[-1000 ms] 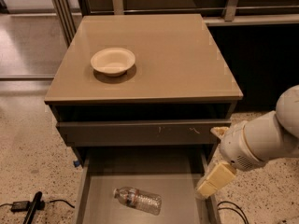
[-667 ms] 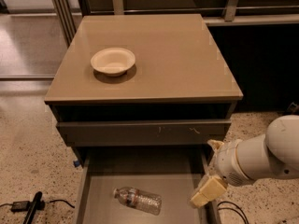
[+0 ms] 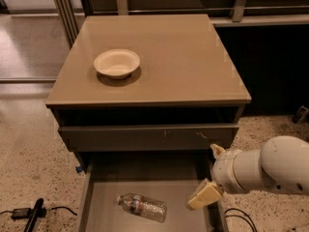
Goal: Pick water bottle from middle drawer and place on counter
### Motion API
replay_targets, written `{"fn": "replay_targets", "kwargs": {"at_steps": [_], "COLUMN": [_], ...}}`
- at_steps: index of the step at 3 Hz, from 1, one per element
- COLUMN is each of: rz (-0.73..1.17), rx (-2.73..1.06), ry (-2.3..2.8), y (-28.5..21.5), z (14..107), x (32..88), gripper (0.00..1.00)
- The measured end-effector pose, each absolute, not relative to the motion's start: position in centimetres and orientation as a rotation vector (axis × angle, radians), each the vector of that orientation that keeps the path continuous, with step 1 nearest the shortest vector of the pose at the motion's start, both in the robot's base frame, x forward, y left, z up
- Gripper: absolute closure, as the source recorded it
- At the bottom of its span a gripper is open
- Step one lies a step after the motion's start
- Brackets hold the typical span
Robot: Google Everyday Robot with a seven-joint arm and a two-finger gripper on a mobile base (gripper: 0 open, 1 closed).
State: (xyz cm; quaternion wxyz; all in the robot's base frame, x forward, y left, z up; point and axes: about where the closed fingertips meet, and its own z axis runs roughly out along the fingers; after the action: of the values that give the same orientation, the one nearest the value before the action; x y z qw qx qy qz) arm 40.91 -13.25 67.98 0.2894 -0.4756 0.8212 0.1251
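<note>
Finds the gripper (image 3: 203, 177) lower than a second ago and nudged a little left since the last frame, hanging over the right side of the open middle drawer (image 3: 104, 197), close by its right wall. Shows no change in the water bottle (image 3: 142, 207): lying on its side on the drawer floor, white cap toward the left, left of the gripper and apart from it. Shows no change either in the cream bowl (image 3: 117, 63), upright on the left part of the counter (image 3: 188, 57). Reads the two tan fingers (image 3: 205, 196) as spread apart, one far and one near, with nothing between them and touching nothing. Notes the scratched drawer front (image 3: 149, 137) just above, under the counter edge.
</note>
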Motion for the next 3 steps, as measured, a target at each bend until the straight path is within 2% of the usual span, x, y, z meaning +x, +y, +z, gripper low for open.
{"fn": "replay_targets", "kwargs": {"at_steps": [1, 3], "rz": [0.334, 0.451], "rx": [-1.269, -1.343], "ry": [2.191, 2.177], "y": [-13.2, -9.4], "z": [68.0, 60.8], "x": [40.9, 39.7], "gripper": [0.00, 0.00]}}
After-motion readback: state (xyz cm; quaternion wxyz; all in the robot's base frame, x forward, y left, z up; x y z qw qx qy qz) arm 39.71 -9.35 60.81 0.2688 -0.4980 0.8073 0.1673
